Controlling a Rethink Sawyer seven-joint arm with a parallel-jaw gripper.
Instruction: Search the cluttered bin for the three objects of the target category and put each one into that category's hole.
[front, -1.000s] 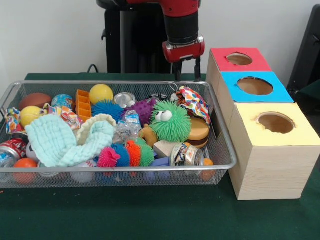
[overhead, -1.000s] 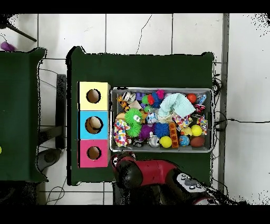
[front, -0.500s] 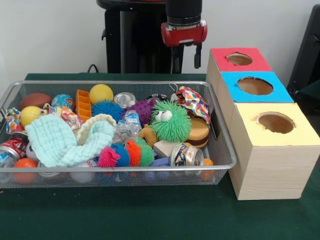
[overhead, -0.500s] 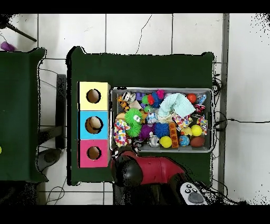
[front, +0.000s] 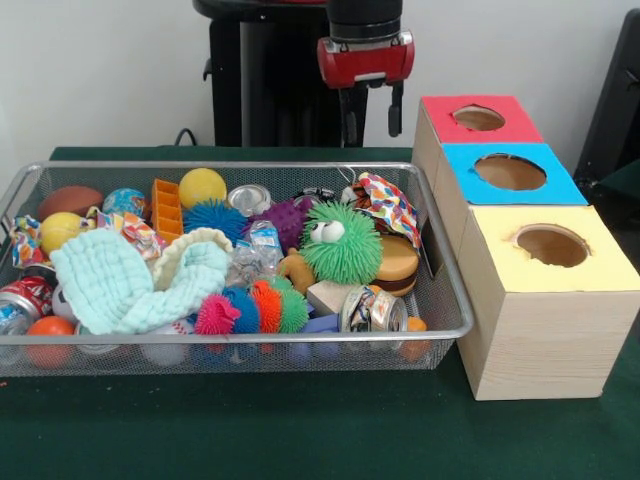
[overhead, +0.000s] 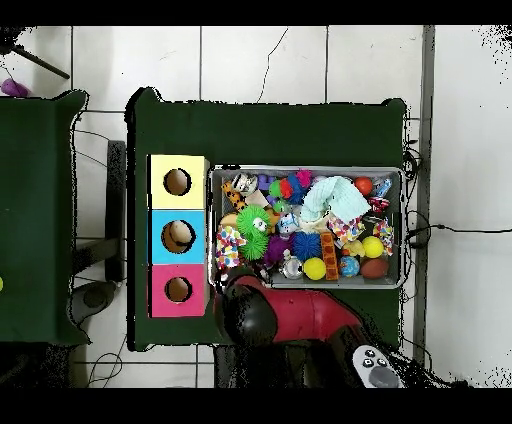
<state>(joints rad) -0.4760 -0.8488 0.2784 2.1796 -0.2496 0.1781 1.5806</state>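
Observation:
The silver wire-mesh bin (front: 443, 262) sits on the green table, full of toys, and also shows in the overhead view (overhead: 402, 228). In it lie a green fuzzy toy with eyes (front: 341, 246), a yellow ball (front: 202, 186), a purple spiky ball (front: 289, 221), a pale green cloth (front: 128, 285) and a crushed can (front: 371, 310). Three boxes with round holes stand to its right: red (front: 440, 126), blue (front: 466, 166) and yellow (front: 500, 243). My gripper (front: 372, 122) hangs open and empty above the bin's far right corner, well clear of the toys.
My red arm (overhead: 290, 318) covers the gripper in the overhead view, beside the red box (overhead: 160, 290). Something tan lies inside the blue box's hole (overhead: 178, 235). The black pedestal (front: 260, 80) stands behind the bin. A second green table (overhead: 35, 215) stands left.
The gripper has risen from just above the bin's far rim and stays open and empty. In the overhead view the arm has swung slightly toward the bin. The toys have not moved.

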